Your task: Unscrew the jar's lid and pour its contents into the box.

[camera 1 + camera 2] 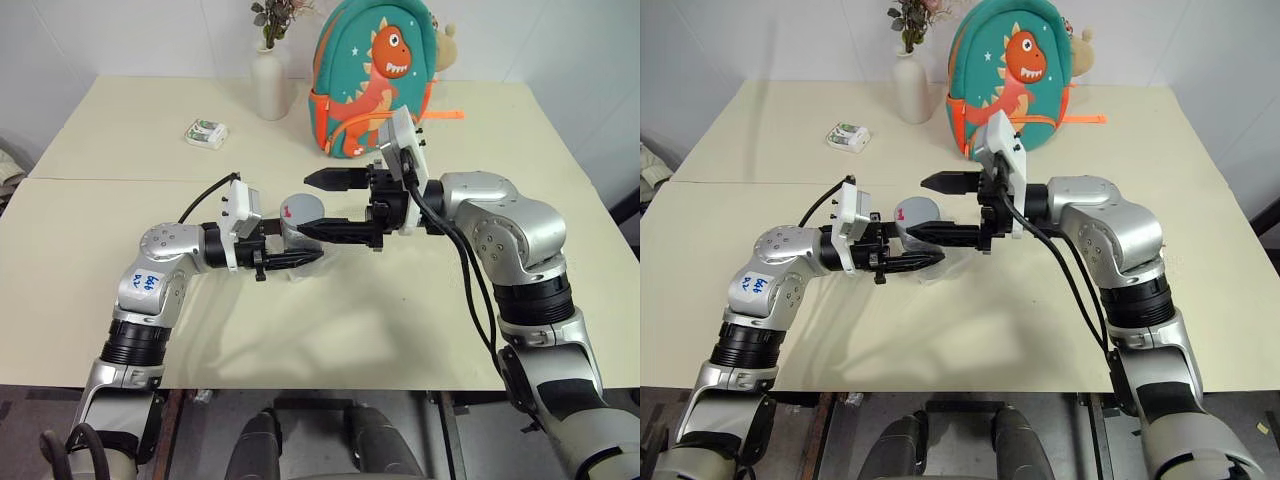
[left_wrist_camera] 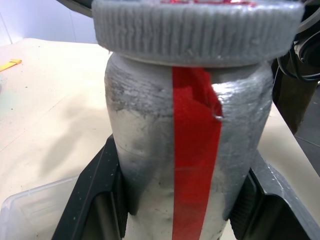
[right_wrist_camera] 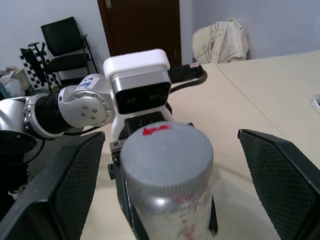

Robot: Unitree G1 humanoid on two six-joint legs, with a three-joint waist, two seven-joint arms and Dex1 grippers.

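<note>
The grey jar [image 2: 150, 150], marked with a red stripe, is held upright just above the table, with my left gripper [image 1: 293, 247] shut on its body; black fingers [image 2: 90, 200] press both of its sides. Its ribbed grey lid [image 3: 165, 150], bearing a small red mark, sits on top. My right gripper [image 1: 303, 205] reaches in from the right, open, one finger [image 3: 280, 175] on each side of the lid and clear of it. Under the jar lies the clear plastic box [image 2: 30, 210]. The contents are hidden inside the jar.
At the back of the cream table [image 1: 120, 220] stand a white vase [image 1: 268, 85] with dried flowers and a teal dinosaur backpack [image 1: 375, 80]. A small white-and-green packet [image 1: 206, 133] lies at the back left.
</note>
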